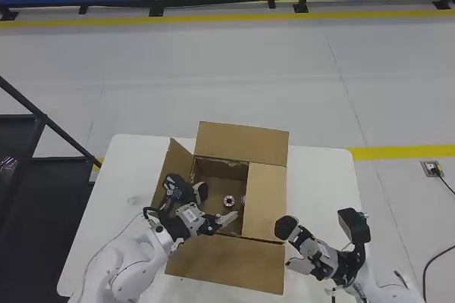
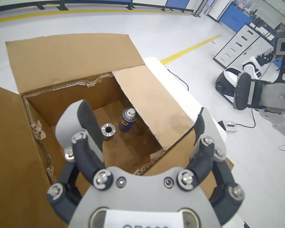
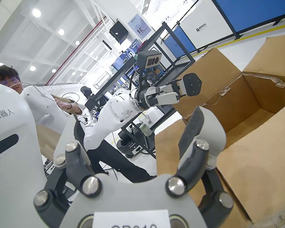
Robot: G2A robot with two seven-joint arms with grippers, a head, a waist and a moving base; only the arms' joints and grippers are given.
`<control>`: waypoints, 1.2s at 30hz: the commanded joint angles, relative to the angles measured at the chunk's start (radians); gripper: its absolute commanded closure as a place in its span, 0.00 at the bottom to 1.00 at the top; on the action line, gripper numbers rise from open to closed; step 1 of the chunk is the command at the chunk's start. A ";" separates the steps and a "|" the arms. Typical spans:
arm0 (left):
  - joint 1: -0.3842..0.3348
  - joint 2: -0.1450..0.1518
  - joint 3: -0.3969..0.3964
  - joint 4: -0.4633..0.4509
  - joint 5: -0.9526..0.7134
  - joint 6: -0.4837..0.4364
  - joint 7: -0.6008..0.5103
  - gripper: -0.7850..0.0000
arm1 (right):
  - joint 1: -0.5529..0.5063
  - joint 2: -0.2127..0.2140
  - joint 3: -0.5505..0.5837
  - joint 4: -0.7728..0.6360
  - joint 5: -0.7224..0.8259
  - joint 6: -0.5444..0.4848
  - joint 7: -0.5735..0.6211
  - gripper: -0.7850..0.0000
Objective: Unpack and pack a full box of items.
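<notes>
An open cardboard box (image 1: 227,261) stands in the middle of the white table (image 1: 318,174), all flaps but the right one folded out. On its floor are a short metal cylinder (image 2: 108,131) (image 1: 229,201) and, beside it, an upright blue spray can (image 2: 128,119). My left gripper (image 2: 144,129) (image 1: 214,206) hangs open above the box's near-left corner, short of the cylinder, holding nothing. My right gripper (image 3: 137,131) (image 1: 292,229) is open and empty outside the box's right wall (image 3: 251,148), level with the rim. The left gripper (image 3: 180,91) also shows across the box in the right wrist view.
The box's right flap (image 2: 154,100) leans inward over part of the opening. Bare tabletop lies on both sides of the box (image 1: 129,182). A black rack (image 1: 30,121) stands left of the table, and a cable and floor socket (image 1: 432,168) lie to the right.
</notes>
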 commanded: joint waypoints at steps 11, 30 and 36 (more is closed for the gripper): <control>-0.224 -0.048 0.174 0.269 -0.323 0.107 -0.207 0.00 | -0.009 0.003 0.017 -0.009 -0.008 -0.037 -0.152 0.00; -0.390 -0.108 0.315 0.567 -0.649 -0.004 -0.327 0.00 | -0.123 0.022 0.070 -0.065 -0.041 -0.067 -0.247 0.00; -0.390 -0.116 0.315 0.590 -0.720 -0.046 -0.318 0.00 | -0.135 0.025 0.061 -0.097 -0.076 -0.058 -0.265 0.00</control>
